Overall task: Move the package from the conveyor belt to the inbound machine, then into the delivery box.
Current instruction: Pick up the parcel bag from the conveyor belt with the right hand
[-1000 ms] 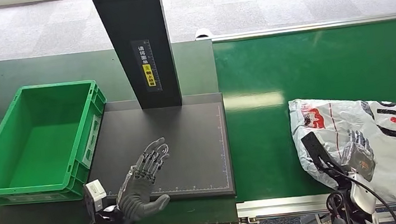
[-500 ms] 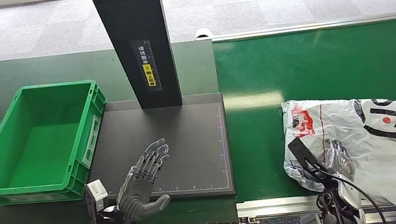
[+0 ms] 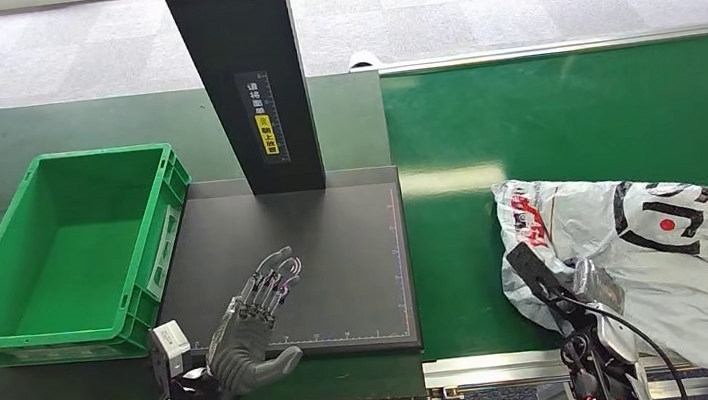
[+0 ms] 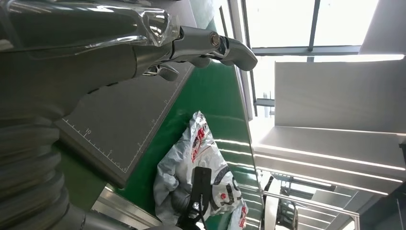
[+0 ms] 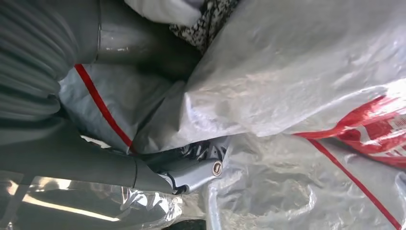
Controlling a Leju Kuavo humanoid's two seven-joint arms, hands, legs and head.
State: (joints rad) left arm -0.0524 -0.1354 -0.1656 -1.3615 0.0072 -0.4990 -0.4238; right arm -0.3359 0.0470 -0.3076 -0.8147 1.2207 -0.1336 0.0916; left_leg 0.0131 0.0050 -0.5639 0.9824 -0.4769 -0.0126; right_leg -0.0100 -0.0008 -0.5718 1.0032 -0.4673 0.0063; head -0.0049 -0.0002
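The package (image 3: 636, 238) is a crumpled grey-white plastic mailer with red and black print, at the near side of the green conveyor belt (image 3: 572, 115). My right hand (image 3: 596, 285) grips its near part, half buried in the plastic. In the right wrist view the thumb (image 5: 194, 168) presses into the package (image 5: 297, 86). My left hand (image 3: 255, 320) hovers open, fingers spread, over the front left of the inbound machine's black plate (image 3: 345, 241). The left wrist view has the left hand (image 4: 119, 52) above the plate, with the package (image 4: 189, 158) beyond. The green delivery box (image 3: 2, 326) stands empty at the left.
The machine's black column (image 3: 246, 81) rises at the back of the plate. A silver rail (image 3: 490, 368) edges the belt's near side. The box sits tight against the plate's left edge. Grey carpet lies beyond the tables.
My right hand has carried the package leftward along the belt, toward the black plate, and the mailer has turned a little. The left hand has stayed in place.
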